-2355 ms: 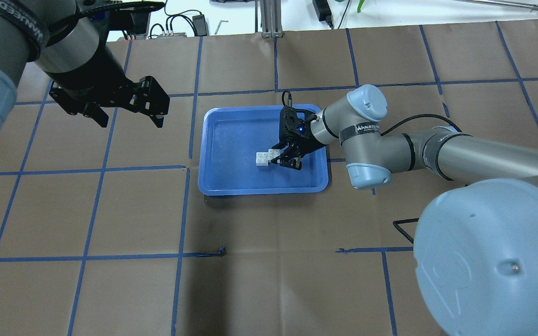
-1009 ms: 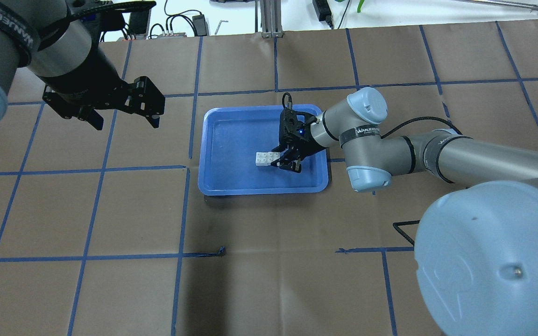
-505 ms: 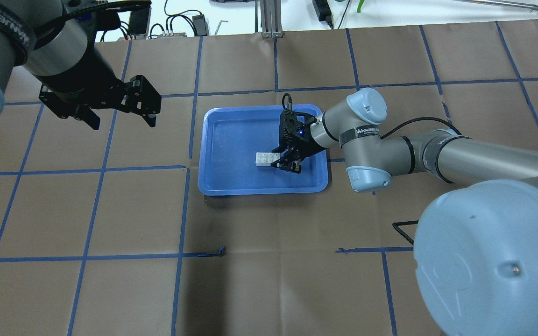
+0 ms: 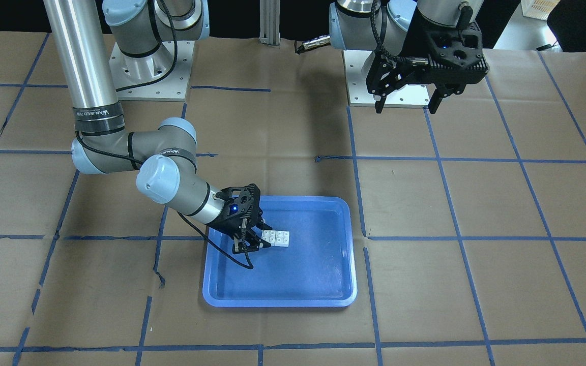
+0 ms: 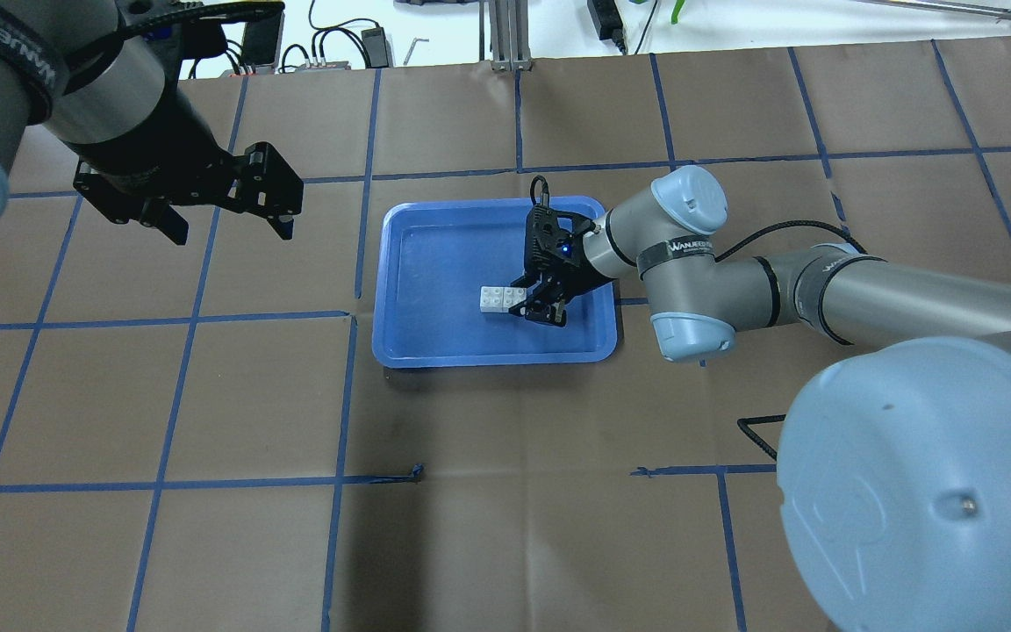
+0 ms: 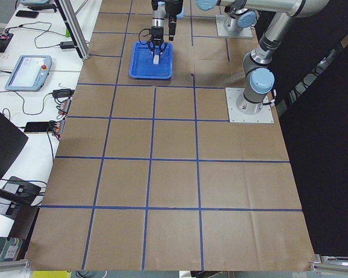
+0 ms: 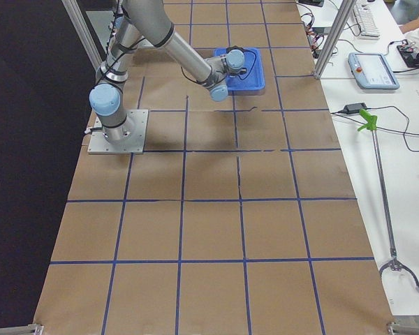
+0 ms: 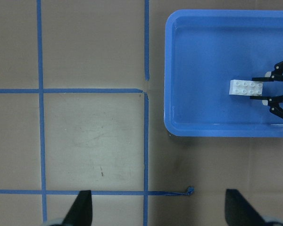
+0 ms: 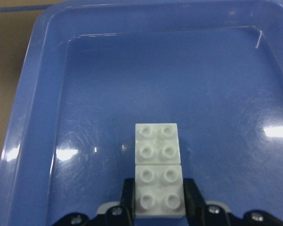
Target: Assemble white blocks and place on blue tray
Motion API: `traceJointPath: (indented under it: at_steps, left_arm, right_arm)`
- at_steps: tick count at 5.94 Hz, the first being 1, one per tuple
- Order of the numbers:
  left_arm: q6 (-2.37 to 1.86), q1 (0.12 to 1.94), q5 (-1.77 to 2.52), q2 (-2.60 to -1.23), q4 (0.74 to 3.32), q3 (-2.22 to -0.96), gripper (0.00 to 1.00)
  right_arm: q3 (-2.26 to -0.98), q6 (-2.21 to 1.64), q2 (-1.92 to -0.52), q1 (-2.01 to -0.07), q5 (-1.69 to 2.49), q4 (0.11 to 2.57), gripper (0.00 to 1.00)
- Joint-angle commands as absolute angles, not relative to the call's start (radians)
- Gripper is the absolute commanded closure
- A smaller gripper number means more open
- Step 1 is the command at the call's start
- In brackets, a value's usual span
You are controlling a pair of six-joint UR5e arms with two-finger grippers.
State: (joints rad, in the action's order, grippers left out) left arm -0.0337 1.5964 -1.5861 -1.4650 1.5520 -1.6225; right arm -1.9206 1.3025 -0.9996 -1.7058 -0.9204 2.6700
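Blocks: the white blocks (image 9: 159,165) lie end to end on the floor of the blue tray (image 9: 33,117), near its middle, seam closed.
Right gripper: the right gripper (image 4: 253,239) sits low in the tray, its fingers (image 9: 191,200) clamped on the nearer brick's sides.
Left gripper: the left gripper (image 5: 231,230) is spread wide and empty, well apart from the tray.
Step in hand: probably the release.
Doing it well: part the fingers slowly, then lift straight up, so neither pad drags the pair or splits it.
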Motion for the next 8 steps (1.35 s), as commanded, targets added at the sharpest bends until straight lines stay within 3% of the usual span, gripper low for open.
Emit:
traceJointPath:
  at_steps: [1, 2, 3, 4, 5, 8]
  left_arm:
    - [-0.034, 1.598, -1.585, -1.465, 1.551, -1.623, 0.00]
    - [-0.034, 1.598, -1.586, -1.465, 1.552, -1.623, 0.00]
    - [-0.034, 1.598, -1.586, -1.465, 1.551, -1.621, 0.00]
    - [-0.034, 1.598, -1.586, -1.465, 1.551, -1.621, 0.00]
    - [-0.034, 1.600, -1.586, -1.465, 1.552, -1.623, 0.00]
    - [-0.034, 1.595, -1.585, -1.466, 1.552, -1.623, 0.00]
  right_arm:
    - [-1.921, 1.302, -0.999, -1.706, -0.920, 2.668, 0.54]
    - [-1.921, 1.302, -1.000, -1.706, -0.920, 2.669, 0.54]
    - [-1.921, 1.302, -0.999, -1.706, -0.920, 2.671, 0.41]
    - [-1.919, 1.302, -0.999, -1.706, -0.919, 2.671, 0.09]
    - [-1.916, 1.302, -1.003, -1.706, -0.917, 2.669, 0.00]
    - [-1.855, 1.123, -1.076, -1.681, -0.960, 2.555, 0.00]
